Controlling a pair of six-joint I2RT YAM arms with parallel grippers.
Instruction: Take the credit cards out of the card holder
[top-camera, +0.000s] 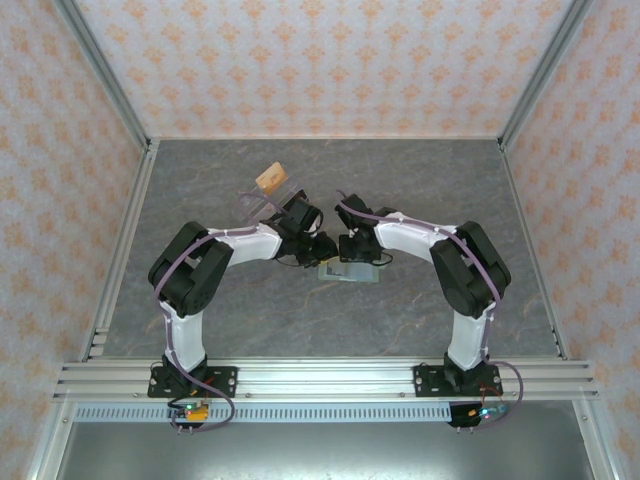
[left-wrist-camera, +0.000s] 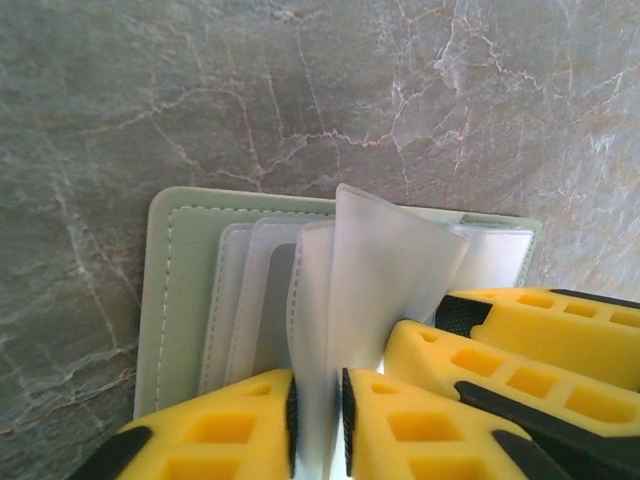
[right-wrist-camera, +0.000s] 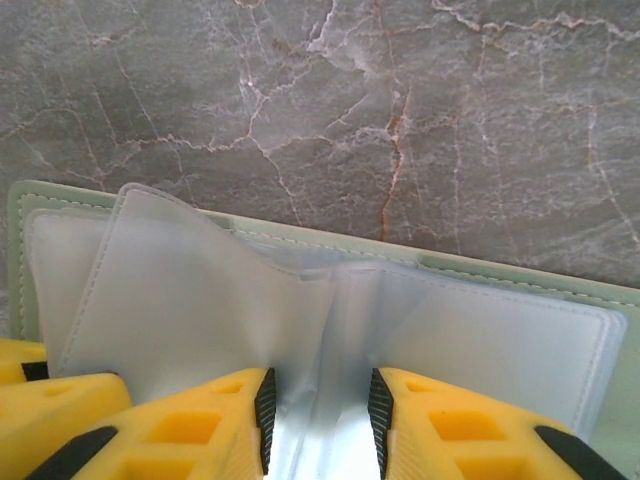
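The sage-green card holder (top-camera: 347, 271) is laid open on the desk (top-camera: 300, 325), between the arms. A clear sleeve (left-wrist-camera: 385, 260) is pinched by the left hand (left-wrist-camera: 318, 400). The right hand (right-wrist-camera: 320, 405) is set narrow astride the middle fold.

The flat sage-green folding card holder (left-wrist-camera: 180, 300) carries pale stitching; its frosted translucent plastic sleeves (left-wrist-camera: 390, 250) look milky white. The grey marbled table (left-wrist-camera: 300, 90) shows white veins (some rust-tinged). The left tool (left-wrist-camera: 318, 410) and right tool (right-wrist-camera: 318, 410) are yellow, black-padded.
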